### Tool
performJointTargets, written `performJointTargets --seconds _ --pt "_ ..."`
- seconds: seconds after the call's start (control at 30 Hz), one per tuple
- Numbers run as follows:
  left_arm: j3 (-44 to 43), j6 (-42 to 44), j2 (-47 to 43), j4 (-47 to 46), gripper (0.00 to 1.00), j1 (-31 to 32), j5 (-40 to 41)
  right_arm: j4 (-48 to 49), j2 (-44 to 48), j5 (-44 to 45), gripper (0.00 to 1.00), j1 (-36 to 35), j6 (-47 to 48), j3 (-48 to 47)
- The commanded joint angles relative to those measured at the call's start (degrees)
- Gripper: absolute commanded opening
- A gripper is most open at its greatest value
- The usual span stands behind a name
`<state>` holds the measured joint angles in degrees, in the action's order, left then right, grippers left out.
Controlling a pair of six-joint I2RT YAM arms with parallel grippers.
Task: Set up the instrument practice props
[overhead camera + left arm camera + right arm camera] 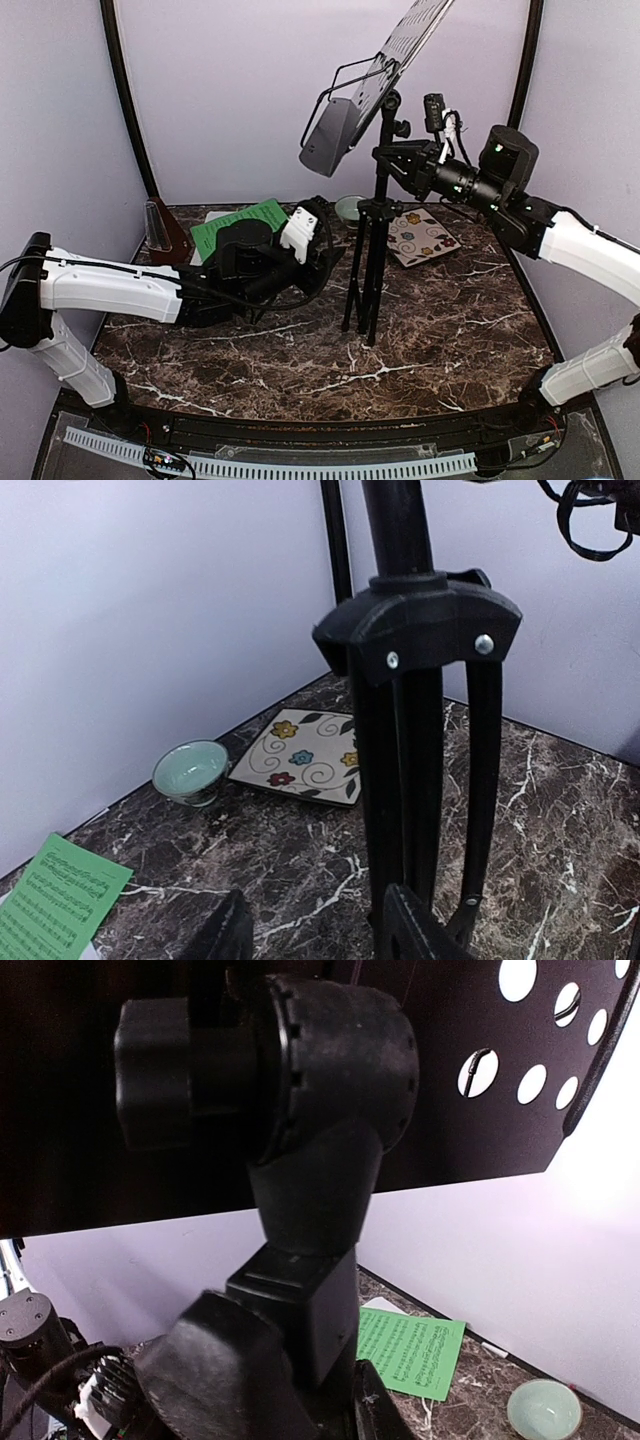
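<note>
The black music stand (366, 270) stands on its tripod in the middle of the table, its perforated desk (372, 88) tilted up high. My right gripper (392, 158) is shut on the stand's post just under the desk joint; in the right wrist view (310, 1360) the post block sits between the fingers. My left gripper (318, 252) is open and empty, raised beside the stand's leg bracket; its fingers (225, 935) show at the bottom. The green sheet (240, 226) lies on the white sheet (214, 216) at the back left. The metronome (165, 232) stands at the far left.
A pale green bowl (349, 207) and a cream swirl-patterned tile (420, 237) lie behind and right of the stand; both show in the left wrist view, the bowl (190, 770) and the tile (305, 758). White walls close the back and sides.
</note>
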<state>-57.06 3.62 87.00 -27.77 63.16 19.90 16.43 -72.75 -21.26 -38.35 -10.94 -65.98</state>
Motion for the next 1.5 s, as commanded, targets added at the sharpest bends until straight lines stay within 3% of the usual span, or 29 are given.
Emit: performJointTargets --seconds 0.0,0.27,0.93,1.17,1.47 --pt "-0.8 -2.5 1.9 -4.0 0.47 0.0 -2.2 17.7 5.3 4.0 0.0 -1.7 2.5 -0.6" --pt "-0.9 -3.3 5.3 -6.7 0.46 0.0 -4.4 20.5 8.0 5.2 0.0 -5.0 5.7 5.7" --pt "-3.5 -2.4 9.6 -6.8 0.45 0.0 -4.1 20.4 8.9 6.9 0.0 -7.5 9.1 7.6" --pt "-7.3 -4.1 12.4 -4.2 0.39 0.0 -2.4 20.7 8.9 7.9 0.0 -7.6 8.9 7.5" --pt "-9.5 -4.5 13.7 -0.3 0.24 0.1 4.8 19.7 9.0 10.7 0.0 -7.6 8.3 6.6"
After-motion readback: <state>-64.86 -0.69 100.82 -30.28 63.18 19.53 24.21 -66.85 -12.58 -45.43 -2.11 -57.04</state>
